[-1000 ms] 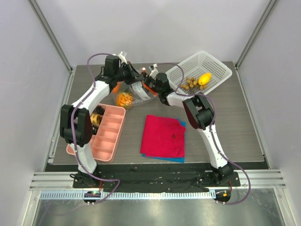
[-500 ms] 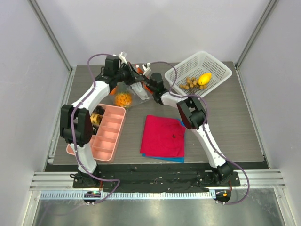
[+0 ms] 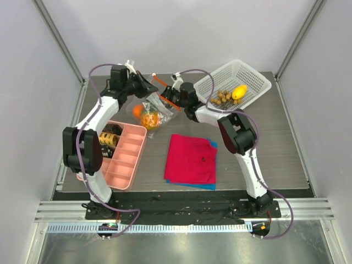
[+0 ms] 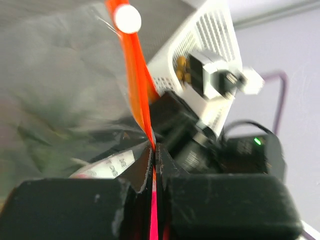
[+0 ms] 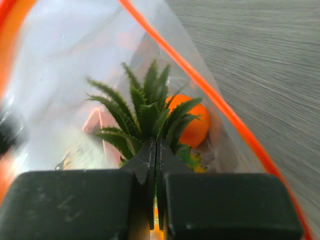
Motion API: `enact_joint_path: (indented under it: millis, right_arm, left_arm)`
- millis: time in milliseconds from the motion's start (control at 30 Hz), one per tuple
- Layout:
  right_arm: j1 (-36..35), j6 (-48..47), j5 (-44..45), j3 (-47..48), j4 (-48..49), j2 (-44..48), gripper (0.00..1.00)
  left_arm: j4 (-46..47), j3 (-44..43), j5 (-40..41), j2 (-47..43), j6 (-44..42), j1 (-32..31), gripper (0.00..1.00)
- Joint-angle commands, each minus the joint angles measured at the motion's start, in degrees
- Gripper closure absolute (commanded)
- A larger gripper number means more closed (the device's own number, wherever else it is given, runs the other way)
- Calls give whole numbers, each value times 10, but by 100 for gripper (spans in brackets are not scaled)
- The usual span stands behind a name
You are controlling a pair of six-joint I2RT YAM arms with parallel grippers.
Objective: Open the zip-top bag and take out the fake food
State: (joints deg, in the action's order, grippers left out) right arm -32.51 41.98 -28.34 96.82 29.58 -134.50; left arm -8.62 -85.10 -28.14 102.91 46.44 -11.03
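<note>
Top external view: the zip-top bag (image 3: 157,111) is at the far middle of the desk (image 3: 275,143), between the two claws, just left of the white mesh basket (image 3: 250,74). The left claw (image 3: 147,89) is at the bag's far-left top edge and the right claw (image 3: 169,101) at its right edge. The fake food (image 3: 146,116) is bunched in the bag's near-left end: a pineapple (image 3: 149,120) with an orange fruit (image 3: 137,110) beside it. Whether the bag's bottom touches the desk cannot be told.

Left wrist view: the left claw's fingers are pressed fully together, pinching the orange-red zip strip (image 4: 134,75), which runs up from the fingertips to a round white tab (image 4: 127,18).

Right wrist view: the right claw's fingers are closed tight with the pineapple's green leaves caught between them. Through the bag's open mouth show the pineapple's green crown (image 5: 145,112) and the orange fruit just behind it.

The basket holds brownish pieces (image 3: 223,97) and a yellow fruit (image 3: 238,92). A pink tray (image 3: 125,157) lies near left, and a red cloth (image 3: 191,158) lies in the near middle.
</note>
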Motion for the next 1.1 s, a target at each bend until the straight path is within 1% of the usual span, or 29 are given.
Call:
enact_joint_path:
  millis: [0,100,200,300,433,533,567,600,667,700,733,800,867,933,1067]
  right_arm:
    - [-3,-74,55,-44,-68,109,99]
    - [-4,-88,75,-79,-82,153,99]
    - [-4,-102,101,-114,-60,190,99]
    - [-3,-120,126,-69,-104,190,99]
    - [-3,-116,173,44,-162,164,99]
    - [-3,-93,239,106,-228,140,99]
    - [-1,-86,253,104,-234,143,99]
    - [3,-74,267,95,-218,158,99]
    - [4,-72,280,38,-180,187,99]
    - [7,-70,309,19,-159,204,99]
    - [10,-59,309,-15,-144,228,99]
    - [21,-36,297,-39,-111,245,99]
    - [39,10,255,-58,-91,252,99]
    - [54,50,213,-76,-51,253,99]
    - [53,95,151,-62,-23,248,99]
  left_arm:
    - [47,5,-10,-39,19,38,100]
    - [51,11,-10,-42,25,51,100]
    - [49,14,-2,-38,27,53,100]
    - [49,12,-23,-20,43,51,100]
    - [51,7,-35,-9,45,40,100]
    - [49,7,-36,-10,44,33,100]
    - [48,7,-33,-10,43,30,100]
    - [48,8,-32,-14,42,29,100]
    - [40,8,-25,-16,38,29,100]
    - [35,8,-18,-17,37,29,100]
    - [32,8,-15,-17,35,28,100]
    - [31,8,-16,-12,38,28,100]
    - [28,7,-21,-5,45,28,100]
    - [22,5,-17,-3,42,28,100]
    - [-3,-3,-2,6,30,26,100]
